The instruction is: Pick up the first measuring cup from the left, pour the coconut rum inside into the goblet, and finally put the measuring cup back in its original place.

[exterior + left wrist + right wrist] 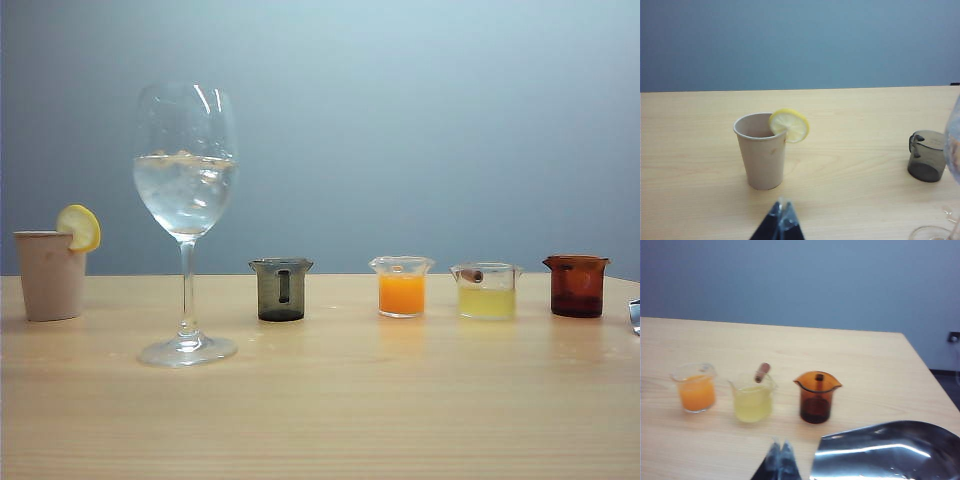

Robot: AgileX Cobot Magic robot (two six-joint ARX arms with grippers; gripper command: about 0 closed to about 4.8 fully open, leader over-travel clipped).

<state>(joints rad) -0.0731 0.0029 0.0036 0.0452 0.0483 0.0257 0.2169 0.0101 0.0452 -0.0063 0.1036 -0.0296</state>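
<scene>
The smoky grey measuring cup stands upright on the table, first from the left in the row of small cups, and also appears in the left wrist view. Its dark wall hides whether any coconut rum is inside. To its left the tall goblet holds clear liquid and ice. My left gripper is shut and empty, in front of a beige cup. My right gripper is shut and empty, in front of the yellow and amber cups. Neither gripper shows in the exterior view.
A beige cup with a lemon slice stands far left. Right of the measuring cup are an orange cup, a pale yellow cup and an amber cup. A shiny metal piece lies beside my right gripper.
</scene>
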